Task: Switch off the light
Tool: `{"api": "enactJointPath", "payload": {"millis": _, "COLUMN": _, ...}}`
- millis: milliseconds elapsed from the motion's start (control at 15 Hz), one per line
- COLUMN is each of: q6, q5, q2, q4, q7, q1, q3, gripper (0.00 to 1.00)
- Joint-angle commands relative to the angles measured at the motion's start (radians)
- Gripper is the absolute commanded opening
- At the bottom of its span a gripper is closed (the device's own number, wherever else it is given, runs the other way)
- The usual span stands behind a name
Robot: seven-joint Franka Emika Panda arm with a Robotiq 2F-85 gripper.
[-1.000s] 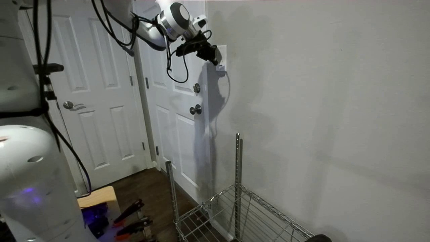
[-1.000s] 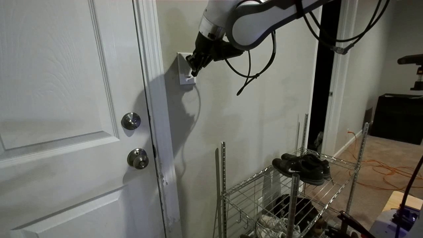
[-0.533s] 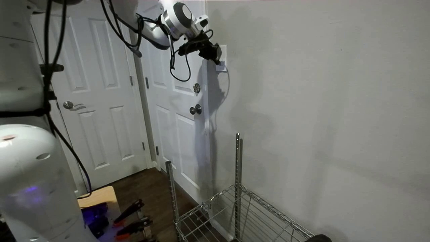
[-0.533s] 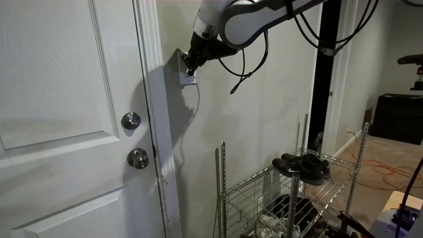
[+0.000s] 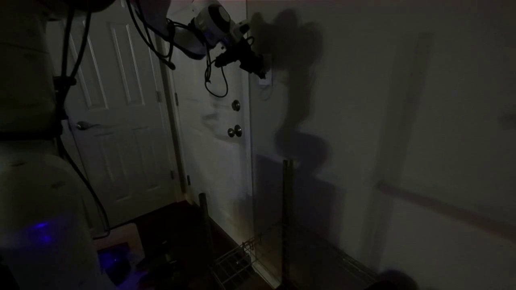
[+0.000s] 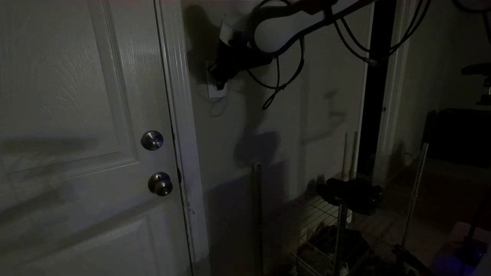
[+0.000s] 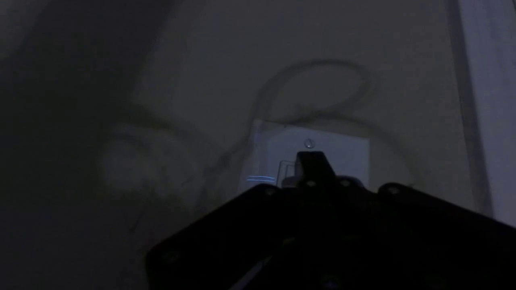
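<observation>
The end effector (image 7: 311, 159) holds its two tips together, with nothing seen between them, and points at the wall (image 6: 326, 57). It stands in front of the switch plate (image 7: 338, 149), hiding much of it and part of an outlined inset (image 7: 285, 172); whether it touches cannot be told. The plate sits upright on the wall, just beside the door frame (image 6: 182, 115). The step in hand appears to be the end of the press: the room is dim, so the light is probably off, though no lamp shows and faint shadows (image 5: 298, 60) suggest some other glow. The next move likely calls for backing straight away from the wall without brushing the switch on again. Counted outward, there is one end effector on one arm (image 6: 274, 36), one switch plate with one screw (image 7: 309, 143) in sight, and two doors. The door beside the plate (image 6: 69, 88) bears two round metal fittings, a lock (image 6: 152, 140) and a knob (image 6: 160, 184); the further door (image 5: 121, 133) has one lever handle (image 5: 82, 125). One wire rack (image 6: 340, 230) shows four posts; the dark things on it are too murky to count.
</observation>
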Motion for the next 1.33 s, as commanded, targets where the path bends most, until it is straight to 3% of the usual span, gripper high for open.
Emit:
{"api": "enactJointPath", "payload": {"millis": 0, "q6": -0.007, "q5": 0.03, "q2": -0.005, "q4": -0.013, "q7": 0.005, "q1": 0.003, "q3": -0.009, "gripper": 0.0}}
{"api": "enactJointPath", "payload": {"millis": 267, "q6": 0.024, "q5": 0.177, "q2": -0.153, "q4": -0.2, "q7": -0.022, "q1": -0.003, "q3": 0.009, "gripper": 0.0}}
{"api": "enactJointPath", "payload": {"millis": 667, "q6": 0.034, "q5": 0.255, "q2": -0.365, "q4": -0.435, "q7": -0.003, "q1": -0.025, "q3": 0.05, "gripper": 0.0}}
{"api": "enactJointPath", "payload": {"millis": 1267, "q6": 0.041, "q5": 0.4, "q2": -0.495, "q4": -0.595, "q7": -0.043, "q1": -0.043, "q3": 0.095, "gripper": 0.0}}
